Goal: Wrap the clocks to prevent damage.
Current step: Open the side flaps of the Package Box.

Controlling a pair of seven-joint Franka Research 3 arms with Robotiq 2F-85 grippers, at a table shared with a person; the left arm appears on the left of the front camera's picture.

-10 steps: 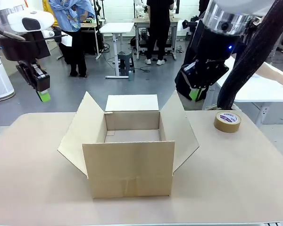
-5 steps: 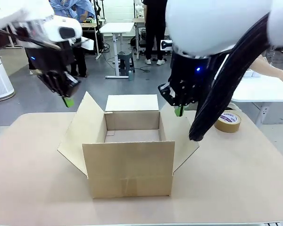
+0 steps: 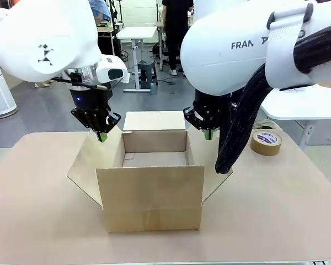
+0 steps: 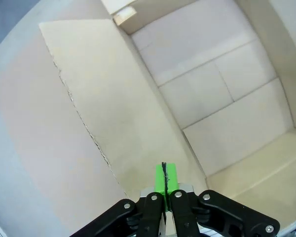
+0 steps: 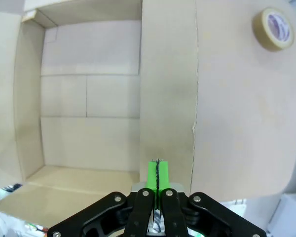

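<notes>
Cardboard box (image 3: 149, 187) open mid-table, tape roll (image 3: 266, 142) near its right flap

The front view is bright and even, with soft light from above. The open box (image 3: 149, 190) throws only a faint shadow on the surface (image 3: 276, 210) under its side flaps, and its inside is a little darker than its front wall. The white shell of the right arm (image 3: 231, 44) at 1 o'clock has mild glare. The far room at 12 o'clock is less sharp.

In the left wrist view, straight lines bend strongly near the edges. The left pincer (image 4: 164, 170) at 6 o'clock is sharp, with its green pads (image 4: 170, 177) vivid. The right wrist view has the same bending. The tape roll (image 5: 276, 28) at 1 o'clock looks stretched, and the corner at 5 o'clock is washed out.
</notes>
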